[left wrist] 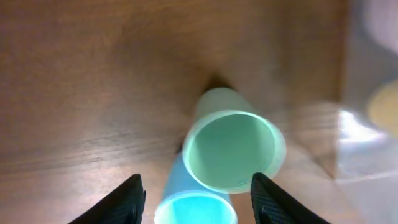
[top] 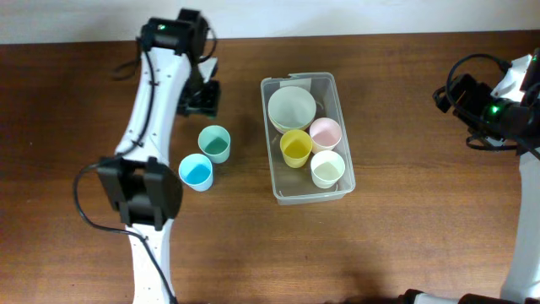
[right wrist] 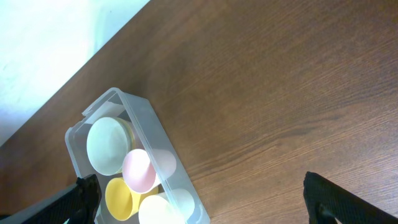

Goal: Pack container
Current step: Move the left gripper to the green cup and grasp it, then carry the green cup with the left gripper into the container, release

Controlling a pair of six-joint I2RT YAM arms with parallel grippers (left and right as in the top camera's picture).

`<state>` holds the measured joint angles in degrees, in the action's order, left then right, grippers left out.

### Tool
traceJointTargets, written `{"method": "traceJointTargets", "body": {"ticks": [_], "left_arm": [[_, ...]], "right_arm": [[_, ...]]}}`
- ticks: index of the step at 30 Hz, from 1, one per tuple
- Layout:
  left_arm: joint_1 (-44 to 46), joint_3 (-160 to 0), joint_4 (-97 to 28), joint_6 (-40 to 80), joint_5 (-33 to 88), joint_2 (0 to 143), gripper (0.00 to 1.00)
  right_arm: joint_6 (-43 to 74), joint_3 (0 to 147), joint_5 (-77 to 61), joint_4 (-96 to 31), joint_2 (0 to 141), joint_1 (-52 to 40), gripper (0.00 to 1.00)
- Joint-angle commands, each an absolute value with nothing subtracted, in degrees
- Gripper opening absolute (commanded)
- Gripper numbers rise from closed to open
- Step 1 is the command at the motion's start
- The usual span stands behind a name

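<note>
Clear rectangular plastic container (top: 314, 197) has a mint plastic cup (top: 214, 143) at its nine o'clock; left end effector (left wrist: 198, 196) and right end effector (right wrist: 199, 193) gape released.

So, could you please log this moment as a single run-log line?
container: bowl, three cups inside | green cup, blue cup: on table | left tool: open, facing green cup | right tool: open, empty

This looks like a robotics lab bench. A dark brown wood-grain tabletop (top: 405, 245) meets a bare white wall (top: 380, 15) along its far edge. A white-and-black left robot arm (top: 156, 93) trailing loose black cable (top: 76, 198) stands by the left edge, and a matching right robot arm (top: 519, 253) by the right edge. Mid-counter sit test props: a clear rectangular plastic container (top: 312, 196) and small pastel plastic cups (top: 196, 172).
</note>
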<state>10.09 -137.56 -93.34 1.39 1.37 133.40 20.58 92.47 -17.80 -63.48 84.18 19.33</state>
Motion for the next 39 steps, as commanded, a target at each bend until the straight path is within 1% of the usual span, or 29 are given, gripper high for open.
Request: {"method": "traceJointTargets", "body": {"ticks": [1,8,10,12,14,16,19,23,28,33,39], "left_arm": [[8.0,-129.8,-89.4,0.4,3.8,133.1,0.57],[7.1,-116.8,-77.9,0.4,3.9,133.1,0.57],[7.1,-114.9,-75.8,0.4,3.9,133.2,0.49],[7.1,-114.5,-75.2,0.4,3.9,133.2,0.31],[7.1,-114.5,-74.9,0.4,3.9,133.1,0.16],[7.1,-115.0,-75.0,0.4,3.9,133.1,0.07],[7.3,-117.3,-76.4,0.4,3.9,132.9,0.01],[8.2,-123.6,-81.1,0.4,3.9,131.6,0.01],[11.6,-133.7,-87.4,0.4,3.9,128.8,0.01],[17.9,-141.3,-91.8,0.3,3.7,126.0,0.01],[26.4,-142.0,-92.5,0.2,3.7,124.8,0.01]], "right_arm": [[20.4,92.8,-17.3,-63.5,84.1,19.6,0.99],[20.4,92.8,-17.3,-63.5,84.1,19.6,0.99],[20.4,92.8,-17.3,-63.5,84.1,19.6,0.99],[20.4,92.8,-17.3,-63.5,84.1,19.6,0.99],[20.4,92.9,-17.3,-63.5,84.1,19.6,0.99],[20.4,92.8,-17.3,-63.5,84.1,19.6,0.99],[20.4,92.8,-17.3,-63.5,84.1,19.6,0.99],[20.4,92.8,-17.3,-63.5,84.1,19.6,0.99],[20.4,92.8,-17.3,-63.5,84.1,19.6,0.99],[20.4,92.9,-17.3,-63.5,84.1,19.6,0.99],[20.4,92.8,-17.3,-63.5,84.1,19.6,0.99]]}}
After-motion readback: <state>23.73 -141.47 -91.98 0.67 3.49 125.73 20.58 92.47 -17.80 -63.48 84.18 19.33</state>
